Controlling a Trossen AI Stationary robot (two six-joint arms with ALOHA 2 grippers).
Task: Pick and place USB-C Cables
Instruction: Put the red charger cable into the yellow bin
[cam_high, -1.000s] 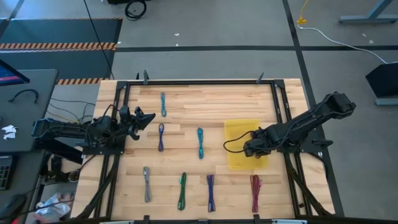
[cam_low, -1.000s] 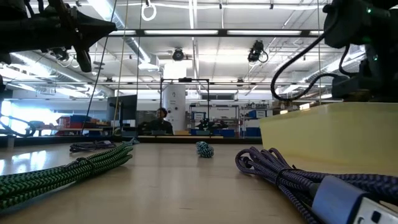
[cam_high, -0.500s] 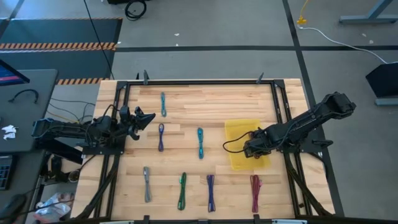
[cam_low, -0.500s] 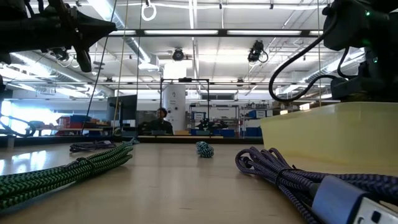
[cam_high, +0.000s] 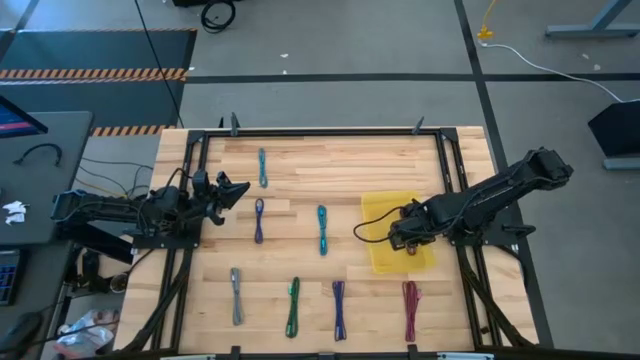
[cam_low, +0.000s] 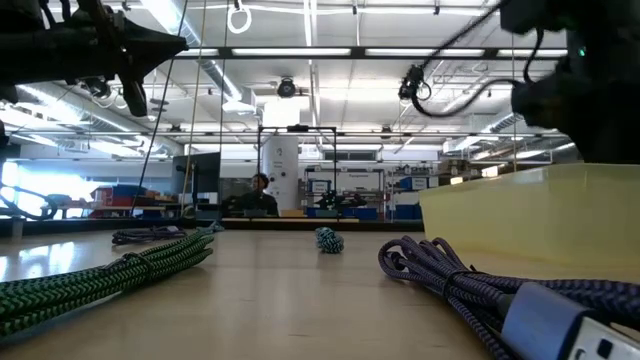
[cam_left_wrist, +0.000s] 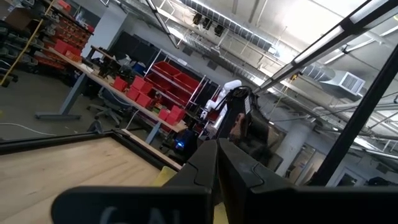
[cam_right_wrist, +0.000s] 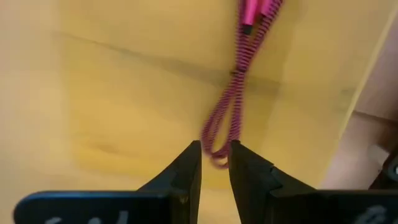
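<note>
My right gripper (cam_high: 401, 237) hovers over the yellow tray (cam_high: 381, 208), pointing down. Its fingers are a narrow gap apart (cam_right_wrist: 216, 148). A maroon-pink cable (cam_right_wrist: 238, 81) lies on the tray floor, and its looped end (cam_right_wrist: 214, 152) sits below the fingertips. My left gripper (cam_high: 238, 187) waits shut above the table's left side. On the wood lie two teal cables (cam_high: 262, 167) (cam_high: 322, 229), two purple ones (cam_high: 259, 220) (cam_high: 339, 308), a grey one (cam_high: 236, 296), a green one (cam_high: 293, 306) and a maroon one (cam_high: 410, 308). My right gripper comes from above with its fingertips (cam_right_wrist: 191, 155) over the cable's looped end. Whether the fingers touch the loop I cannot tell. The cable lies flat on the tray floor, running away from the fingers.
A black frame (cam_high: 320, 131) borders the table. In the low view the green cable (cam_low: 100, 280) and a purple cable (cam_low: 470, 285) lie close to the camera, with the tray wall (cam_low: 540, 215) on the right. A person (cam_low: 260, 186) sits far behind the table.
The right arm has risen over the tray and shifted slightly toward the table's far-left. It shows higher in the low view than a second ago. The left arm and the cables on the wood have stayed where they were.
</note>
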